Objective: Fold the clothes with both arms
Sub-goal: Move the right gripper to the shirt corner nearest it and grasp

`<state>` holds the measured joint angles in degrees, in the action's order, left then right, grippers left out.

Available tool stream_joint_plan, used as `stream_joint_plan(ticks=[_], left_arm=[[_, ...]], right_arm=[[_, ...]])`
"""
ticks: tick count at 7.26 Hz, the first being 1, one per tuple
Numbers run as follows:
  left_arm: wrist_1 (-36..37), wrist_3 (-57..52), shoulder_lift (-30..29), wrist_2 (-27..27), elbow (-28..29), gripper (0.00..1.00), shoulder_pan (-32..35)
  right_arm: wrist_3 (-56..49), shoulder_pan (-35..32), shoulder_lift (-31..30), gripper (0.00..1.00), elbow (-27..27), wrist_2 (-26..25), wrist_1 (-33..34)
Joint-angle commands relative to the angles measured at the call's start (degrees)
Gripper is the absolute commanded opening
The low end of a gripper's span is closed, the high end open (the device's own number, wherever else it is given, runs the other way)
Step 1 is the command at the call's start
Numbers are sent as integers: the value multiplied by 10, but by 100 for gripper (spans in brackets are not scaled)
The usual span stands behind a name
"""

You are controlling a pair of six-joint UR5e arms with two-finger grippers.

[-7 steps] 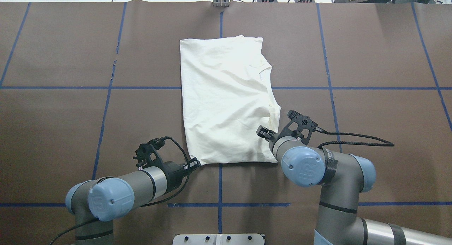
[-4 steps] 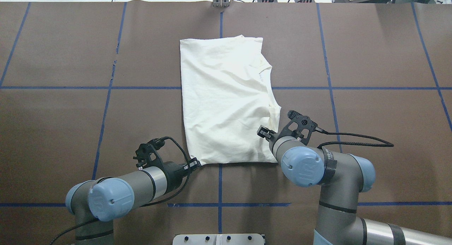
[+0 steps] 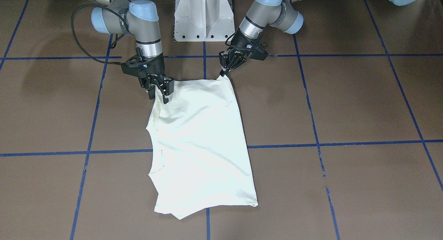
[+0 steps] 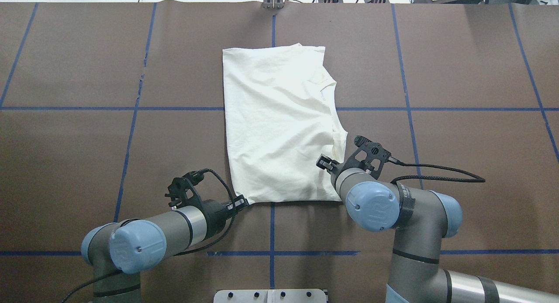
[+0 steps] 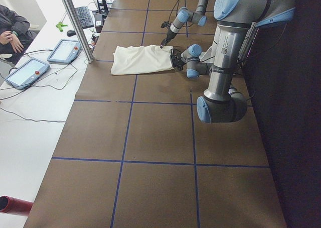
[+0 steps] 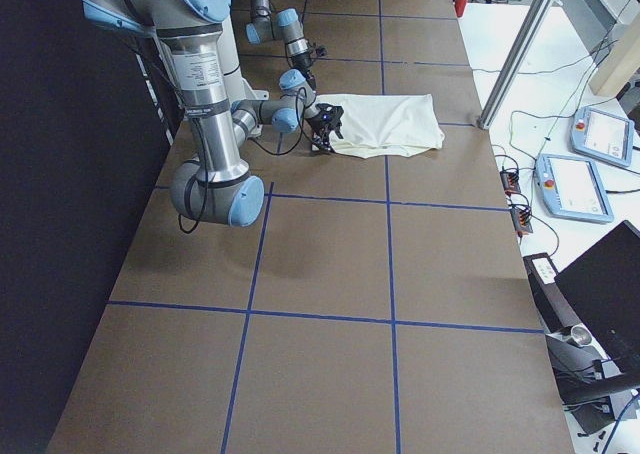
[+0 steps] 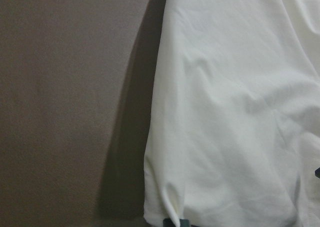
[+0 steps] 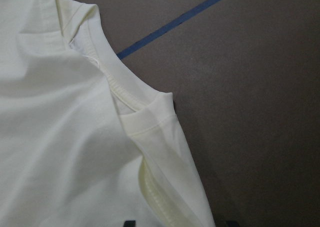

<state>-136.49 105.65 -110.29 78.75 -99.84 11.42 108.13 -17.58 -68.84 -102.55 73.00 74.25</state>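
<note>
Surface [image 4: 458, 163]: brown sheet divided into squares by blue tape lines [image 4: 65, 108]; it extends from the pedestal base [image 3: 203, 15] to the far edge and well out to both sides.
Right arm [image 4: 375, 207]: comes in beside the pedestal base on the robot's right and bends down toward the shirt's near right corner; a black cable [image 4: 436, 166] loops from its wrist, away from the base.
Left arm [image 4: 139, 244]: comes in on the other side of the pedestal base, lying low over the surface and pointing at the shirt's near left corner.
T-shirt [image 4: 275, 128]: lies straight out in front of the pedestal base, across the central tape line. It is folded into a long panel with the plain cream side up, and no print shows. Its near hem faces the base.
Neckband [image 8: 125, 94]: ribbed, on the shirt's long edge on the right arm's side, towards the end farther from the pedestal base.
Right jaws: released, fingers apart. They straddle the shirt's edge at the near corner on the base's right side, and both dark fingertips [image 8: 129, 223] show separately in the right wrist view.
Left jaws: clenched on the shirt's near corner on the base's left side. The cloth puckers into the pinch, and that corner is drawn to a point.
</note>
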Motion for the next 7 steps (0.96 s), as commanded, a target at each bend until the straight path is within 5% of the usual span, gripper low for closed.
stream_joint_plan(ticks=[1, 3, 5, 7], left_arm=[[0, 0, 0, 0, 0, 0, 0], [0, 0, 0, 0, 0, 0, -1], [0, 0, 0, 0, 0, 0, -1], [0, 0, 0, 0, -3, 0, 0]], right_arm=[[1, 0, 17, 61, 21, -3, -2], [-5, 0, 16, 61, 20, -3, 2], [-2, -2, 17, 0, 18, -2, 2], [1, -3, 18, 0, 16, -3, 2]])
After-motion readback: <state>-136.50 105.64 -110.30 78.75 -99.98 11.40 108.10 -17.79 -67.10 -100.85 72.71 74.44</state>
